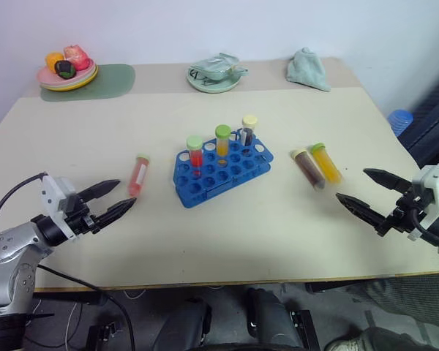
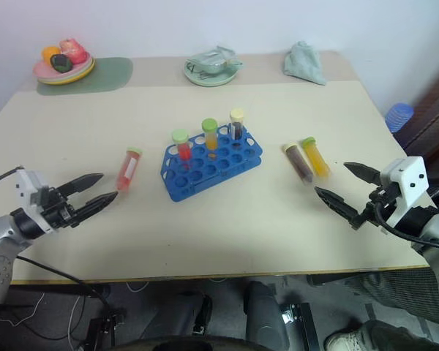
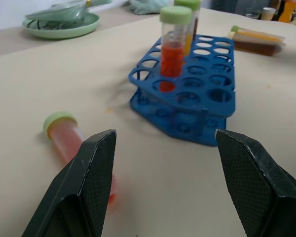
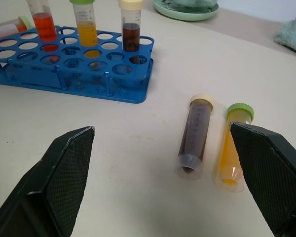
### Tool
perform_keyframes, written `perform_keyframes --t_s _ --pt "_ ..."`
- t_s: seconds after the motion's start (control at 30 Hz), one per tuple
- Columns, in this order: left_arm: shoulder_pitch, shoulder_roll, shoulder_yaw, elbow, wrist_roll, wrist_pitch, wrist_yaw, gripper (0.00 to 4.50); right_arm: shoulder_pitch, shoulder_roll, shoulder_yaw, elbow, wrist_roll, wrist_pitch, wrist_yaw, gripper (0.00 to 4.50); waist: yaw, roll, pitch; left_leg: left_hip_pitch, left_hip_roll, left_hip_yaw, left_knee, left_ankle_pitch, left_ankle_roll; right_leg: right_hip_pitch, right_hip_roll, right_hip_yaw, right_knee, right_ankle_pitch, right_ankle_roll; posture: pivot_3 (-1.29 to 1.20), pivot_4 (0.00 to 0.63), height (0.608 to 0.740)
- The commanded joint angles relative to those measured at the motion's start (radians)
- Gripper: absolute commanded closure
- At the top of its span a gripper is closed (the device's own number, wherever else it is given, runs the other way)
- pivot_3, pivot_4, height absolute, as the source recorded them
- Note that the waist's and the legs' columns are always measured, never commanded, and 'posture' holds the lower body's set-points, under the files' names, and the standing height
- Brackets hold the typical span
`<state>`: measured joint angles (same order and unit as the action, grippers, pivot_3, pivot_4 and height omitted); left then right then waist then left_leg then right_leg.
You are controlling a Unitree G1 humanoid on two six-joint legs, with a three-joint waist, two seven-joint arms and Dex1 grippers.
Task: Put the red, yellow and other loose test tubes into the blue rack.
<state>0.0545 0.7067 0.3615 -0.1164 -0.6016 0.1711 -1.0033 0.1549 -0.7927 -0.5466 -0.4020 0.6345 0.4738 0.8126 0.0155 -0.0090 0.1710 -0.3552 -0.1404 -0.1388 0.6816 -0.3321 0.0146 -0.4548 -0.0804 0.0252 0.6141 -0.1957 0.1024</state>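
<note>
**Both grippers open over the table, three tubes loose**

Blue rack (image 1: 221,167) sits mid-table, angled, between the two grippers. It holds three upright tubes: red-filled tube with green cap (image 1: 195,155), orange-filled tube with green cap (image 1: 222,143), dark-filled tube with cream cap (image 1: 248,130). Most rack holes are open, including the whole near rows.

Left gripper (image 1: 115,198) is near the table's left front edge, jaws part open, holding nothing. The loose red tube (image 1: 138,174) lies flat just ahead of its fingertips, green cap pointing away, not touching them. In the left wrist view the tube (image 3: 69,140) lies beside the one finger (image 3: 91,173), partly hidden behind it. Bare tabletop lies between this tube and the rack.

Right gripper (image 1: 366,192) is near the right front edge, jaws at full spread, empty. Ahead of it lie the loose brown tube (image 1: 308,168) with cream cap and the loose yellow tube (image 1: 326,162) with green cap, side by side, just beside each other, caps away from the gripper. In the right wrist view the brown tube lies between the two fingers' lines, clear of them, the yellow one partly hidden behind the right finger. Open table between these tubes and the rack.

Beige table (image 1: 278,241) has wide bare space along the front edge. At the far edge, well apart: plate of toy food (image 1: 66,69) on a green mat (image 1: 110,79), green plate (image 1: 216,75) with a crumpled item, green cloth (image 1: 307,69).
</note>
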Motion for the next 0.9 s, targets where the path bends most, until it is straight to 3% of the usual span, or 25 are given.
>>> perform_keyframes --t_s 0.03,0.37,0.5,0.7,0.9 --pt "0.012 0.005 0.029 -0.047 -0.011 0.002 0.007 1.26 -0.004 0.001 -0.025 -0.026 0.017 -0.007 -0.001 0.00 -0.001 0.000 0.000 0.000 0.000 0.000 0.000 0.000 -0.001 0.000 0.000 0.000 0.000 0.000 0.000 0.00 0.150 0.740" --pt "-0.003 -0.006 0.024 -0.100 -0.037 0.036 0.028 1.26 -0.040 -0.012 -0.005 -0.017 0.014 0.008 -0.010 0.00 -0.001 0.000 0.000 0.000 0.000 0.000 0.000 0.000 -0.001 0.000 0.000 0.000 0.000 0.000 0.000 0.00 0.150 0.740" --pt "-0.040 -0.007 0.005 -0.121 -0.073 0.073 0.015 1.26 -0.113 -0.041 0.024 0.005 -0.061 0.027 -0.087 0.00 -0.001 0.000 0.000 0.000 0.000 0.000 0.000 0.000 -0.001 0.000 0.000 0.000 0.000 0.000 0.000 0.00 0.150 0.740" --pt "-0.141 -0.020 -0.055 -0.169 -0.097 0.144 0.042 1.26 -0.358 -0.118 0.115 0.162 -0.060 0.242 -0.169 0.00 -0.003 0.000 0.000 0.000 0.000 0.000 0.000 0.002 -0.003 0.000 0.000 0.000 0.000 0.000 0.000 0.00 0.150 0.740" --pt "-0.239 -0.025 -0.140 -0.210 -0.086 0.207 0.069 1.26 -0.714 -0.176 0.358 0.514 -0.153 0.399 -0.108 0.00 -0.003 0.002 0.002 -0.001 0.000 0.002 0.000 0.002 -0.003 -0.001 0.000 0.000 0.000 0.000 0.000 0.00 0.150 0.740"
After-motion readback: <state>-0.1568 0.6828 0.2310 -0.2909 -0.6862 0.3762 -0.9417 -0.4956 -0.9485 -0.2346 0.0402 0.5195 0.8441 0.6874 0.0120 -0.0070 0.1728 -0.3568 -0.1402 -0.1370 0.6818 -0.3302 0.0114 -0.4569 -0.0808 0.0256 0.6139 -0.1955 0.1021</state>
